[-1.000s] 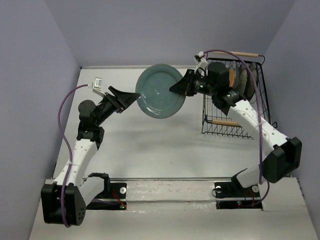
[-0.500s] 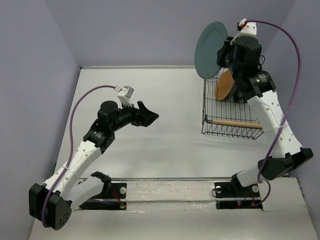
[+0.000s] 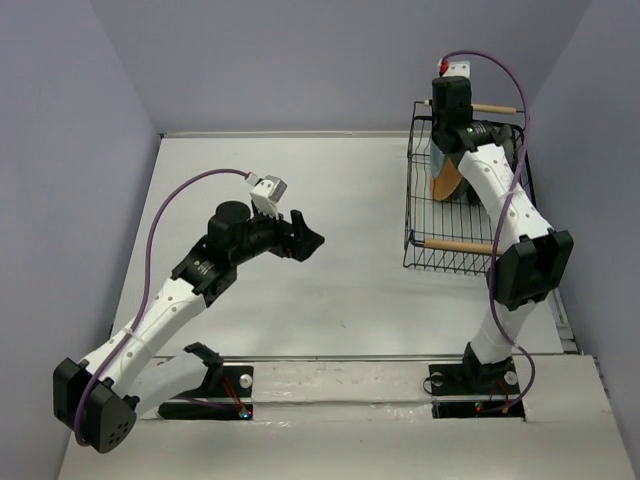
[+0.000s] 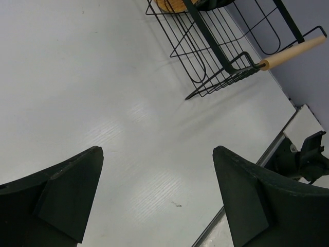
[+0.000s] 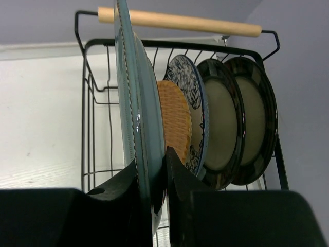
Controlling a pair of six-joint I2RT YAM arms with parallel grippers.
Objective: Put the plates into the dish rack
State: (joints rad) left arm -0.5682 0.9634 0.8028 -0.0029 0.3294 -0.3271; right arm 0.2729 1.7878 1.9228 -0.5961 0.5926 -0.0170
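Observation:
My right gripper (image 5: 151, 180) is shut on the rim of the plain teal plate (image 5: 134, 103), holding it upright at the left end of the black wire dish rack (image 5: 154, 45). To its right stand the smaller orange-tan plate (image 5: 175, 118), the white plate with blue flowers (image 5: 191, 87) and two cream plates with dark rims (image 5: 221, 118). In the top view the right gripper (image 3: 447, 140) reaches down into the rack (image 3: 455, 262), beside the orange plate (image 3: 447, 178). My left gripper (image 3: 305, 238) is open and empty over the bare table, left of the rack.
The rack has two wooden rod handles (image 5: 180, 21), one at the far end and one at the near end (image 3: 455, 245). It sits at the table's right side close to the wall. The left wrist view shows the rack's near corner (image 4: 216, 67) and the right arm's base (image 4: 308, 154).
My right arm has carried the teal plate from above the rack's far-left corner down into the rack. My left gripper, already open a second ago, has drawn back slightly right and stays open.

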